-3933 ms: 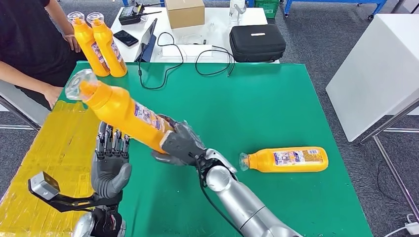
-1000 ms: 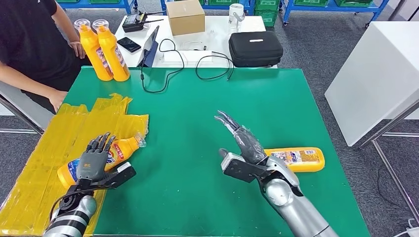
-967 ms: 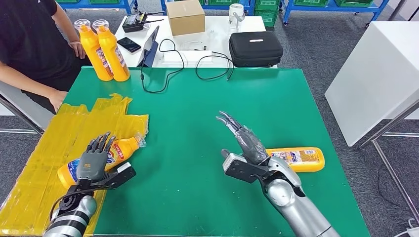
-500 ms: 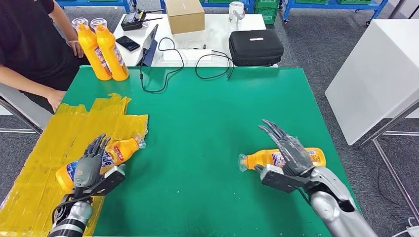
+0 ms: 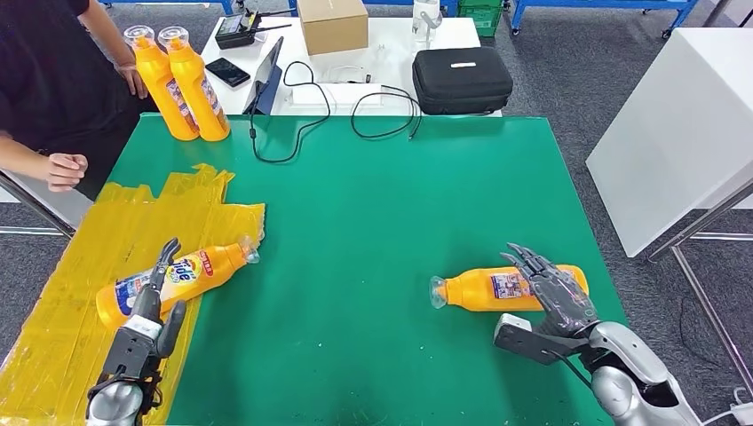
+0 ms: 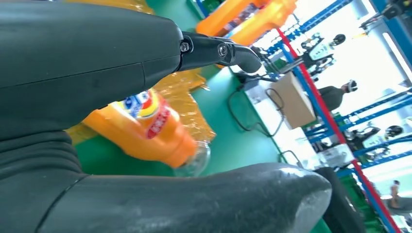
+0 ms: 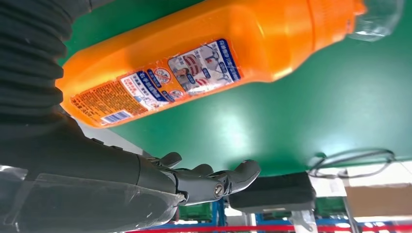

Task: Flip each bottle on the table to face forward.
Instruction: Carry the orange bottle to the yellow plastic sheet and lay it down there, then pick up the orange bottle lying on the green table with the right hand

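Yellow sheeting point(image 5: 53, 293) now carries the bottle point(image 5: 169, 278) I let go of, front label up; my left hand point(image 5: 149, 312) has slipped back, fingers loose and empty. Green table point(image 5: 373, 195) lies open in the middle. My right hand point(image 5: 555, 288), spread, has come over the second bottle point(image 5: 484, 289), back label showing, near the right edge.
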You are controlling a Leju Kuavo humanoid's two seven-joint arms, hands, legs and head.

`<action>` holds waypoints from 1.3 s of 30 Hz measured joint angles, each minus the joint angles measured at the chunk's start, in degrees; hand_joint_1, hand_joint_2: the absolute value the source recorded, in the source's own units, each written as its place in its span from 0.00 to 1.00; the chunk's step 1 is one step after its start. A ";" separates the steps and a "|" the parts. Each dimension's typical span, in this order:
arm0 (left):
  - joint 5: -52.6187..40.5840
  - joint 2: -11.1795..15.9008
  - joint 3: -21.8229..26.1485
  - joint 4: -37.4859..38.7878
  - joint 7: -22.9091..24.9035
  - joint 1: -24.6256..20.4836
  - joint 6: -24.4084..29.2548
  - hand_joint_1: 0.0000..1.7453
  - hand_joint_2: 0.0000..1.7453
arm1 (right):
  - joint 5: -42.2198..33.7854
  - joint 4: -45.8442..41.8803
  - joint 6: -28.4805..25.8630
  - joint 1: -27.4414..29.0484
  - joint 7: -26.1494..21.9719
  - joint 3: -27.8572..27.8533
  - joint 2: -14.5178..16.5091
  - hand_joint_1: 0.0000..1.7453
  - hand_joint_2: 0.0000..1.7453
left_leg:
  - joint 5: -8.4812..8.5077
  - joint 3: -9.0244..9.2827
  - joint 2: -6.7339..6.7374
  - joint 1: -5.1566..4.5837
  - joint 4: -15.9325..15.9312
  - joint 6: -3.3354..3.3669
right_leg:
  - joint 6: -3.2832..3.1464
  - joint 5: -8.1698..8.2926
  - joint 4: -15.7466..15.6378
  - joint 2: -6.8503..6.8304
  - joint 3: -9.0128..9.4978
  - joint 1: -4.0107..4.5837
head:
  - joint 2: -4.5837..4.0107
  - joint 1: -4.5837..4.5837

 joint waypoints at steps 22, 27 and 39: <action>2.04 -1.57 -3.34 -7.17 0.00 1.84 -1.13 0.00 0.00 | 3.85 15.79 -1.21 -7.48 0.76 3.92 6.12 0.00 1.00 | 0.02 -0.08 -0.06 0.00 0.01 0.01 | 0.00 0.00 0.00 -0.01 -0.05 -0.01 | 0.00 -0.01; 2.36 -1.57 -3.51 -7.37 0.00 1.85 -1.13 0.00 0.00 | 3.98 17.20 -1.22 -8.39 0.76 4.19 6.39 0.00 1.00 | 0.02 -0.07 -0.07 -0.01 0.02 0.01 | 0.00 0.00 0.00 -0.02 -0.05 -0.01 | 0.00 -0.01; 3.82 -1.57 -2.96 -8.23 0.00 3.47 -2.09 0.00 0.00 | 1.79 12.02 2.64 -6.04 2.77 1.90 -2.79 0.00 1.00 | 0.00 -0.15 -0.19 -0.07 0.04 0.04 | 0.02 0.00 -0.01 -0.06 -0.08 -0.09 | 0.00 0.00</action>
